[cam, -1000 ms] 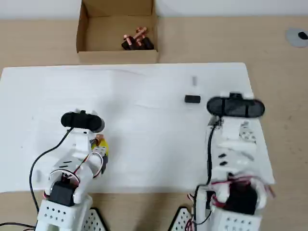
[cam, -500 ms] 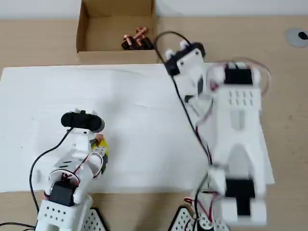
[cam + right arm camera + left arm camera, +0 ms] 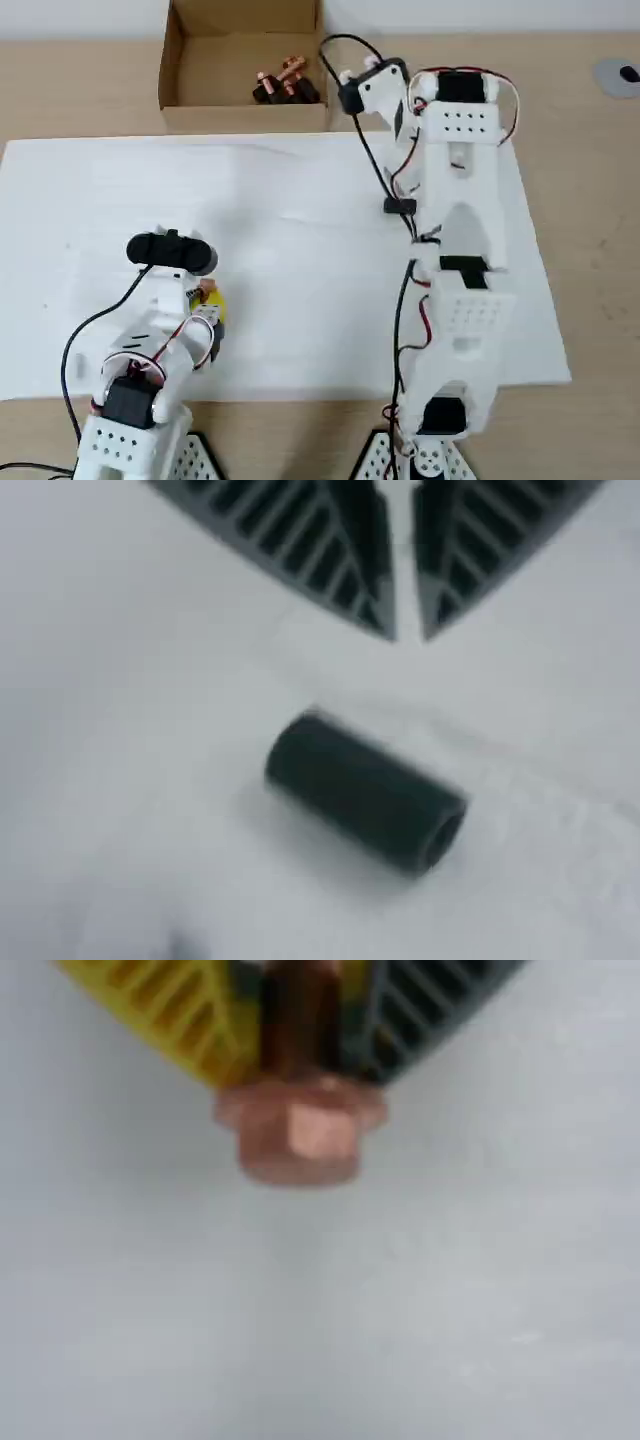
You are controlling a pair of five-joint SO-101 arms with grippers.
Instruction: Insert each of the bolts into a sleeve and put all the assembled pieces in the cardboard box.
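Observation:
A copper bolt [image 3: 300,1140] with a hex head sticks out from between the yellow and black fingers of my left gripper [image 3: 300,1055], which is shut on its shank. In the high view that gripper [image 3: 207,303] hangs low over the white sheet at the near left with the bolt [image 3: 205,291]. A black sleeve [image 3: 365,792] lies on its side on the sheet just beyond my right gripper [image 3: 403,630], whose fingers are shut with nothing between them. The sleeve [image 3: 400,206] shows beside the outstretched right arm [image 3: 460,150]. The cardboard box [image 3: 180,95] at the back holds several assembled pieces [image 3: 285,85].
A white sheet [image 3: 290,260] covers the table's middle. The right arm's cable [image 3: 375,170] hangs past the sleeve. A grey disc [image 3: 615,77] sits at the far right on the wooden tabletop. Both arm bases stand at the near edge.
The right arm has unfolded from its tucked pose and stretched far out over the sheet, ending above the black sleeve. The left arm has stayed still with the bolt.

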